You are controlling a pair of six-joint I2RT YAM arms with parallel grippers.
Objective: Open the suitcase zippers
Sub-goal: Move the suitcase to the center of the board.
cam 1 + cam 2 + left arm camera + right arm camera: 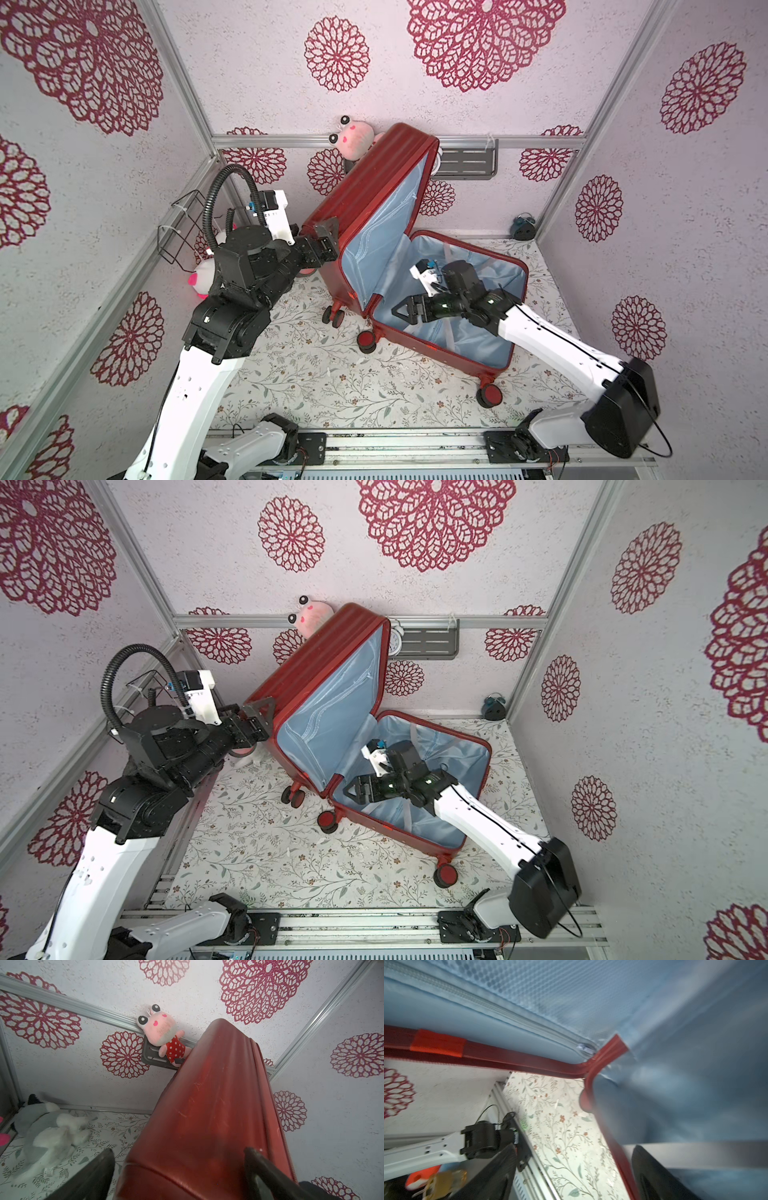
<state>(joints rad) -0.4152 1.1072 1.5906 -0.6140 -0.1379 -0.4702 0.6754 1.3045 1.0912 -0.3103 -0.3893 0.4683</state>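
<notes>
Suitcase (374,199) lies open on the floral tabletop (311,374): one shell raised, one flat; zippers (529,1061) parted along the rims. Left gripper (329,244), jaws spread, straddles the raised shell's outer corner, probably steadying it; right gripper (400,313), jaws spread, hovers inside the flat shell.

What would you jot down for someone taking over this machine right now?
Suitcase: on the table, wide open, one half upright, one flat.
Left gripper: open, jaws either side of the upright half's outer corner, gripping nothing.
Right gripper: open, inside the flat half near the hinge.
Zippers: undone, halves parted.
Left to do: seemingly only pulling both arms clear.
</notes>
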